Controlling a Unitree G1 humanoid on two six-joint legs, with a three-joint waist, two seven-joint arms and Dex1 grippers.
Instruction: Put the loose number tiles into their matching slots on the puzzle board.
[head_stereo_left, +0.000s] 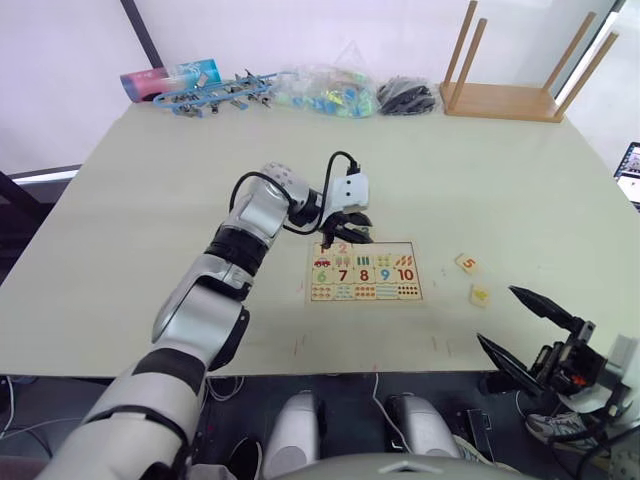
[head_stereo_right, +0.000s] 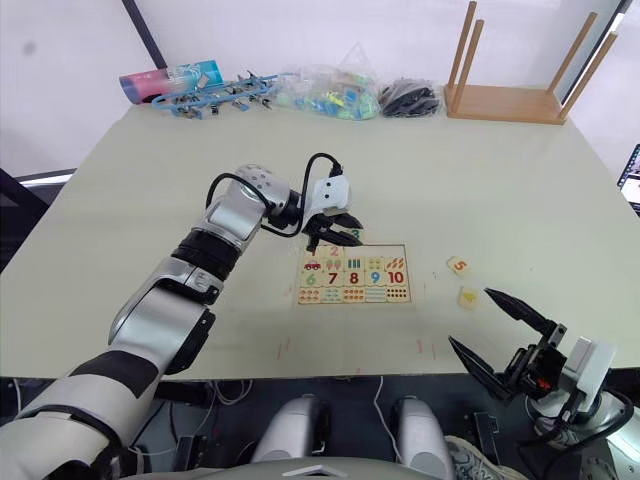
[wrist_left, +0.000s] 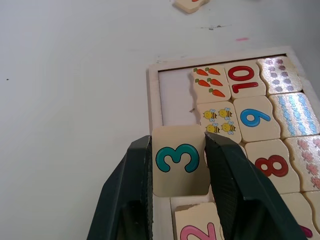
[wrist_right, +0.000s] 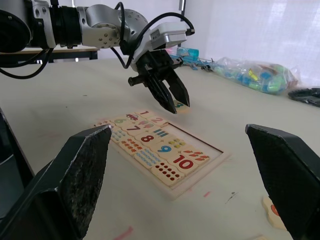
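- a teal 3 on the tile (wrist_left: 180, 165) clamped between the left gripper (wrist_left: 181, 197) fingers
- on the puzzle board (wrist_left: 153, 87) tiles: red 10, blue 9, red 8, part of a pink 2
- an orange 5 on a loose tile (head_stereo_left: 466, 263) on the table

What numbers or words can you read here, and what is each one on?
"3", teal: tile gripped by the left gripper, above the board.
"2", pink, partly cut off: board tile.
"6", "7", "8", "9", "10": board's number row.
"1": board's top row, seen in the right wrist view.
"5", red: loose tile on the table.
Second loose tile: too small to read.
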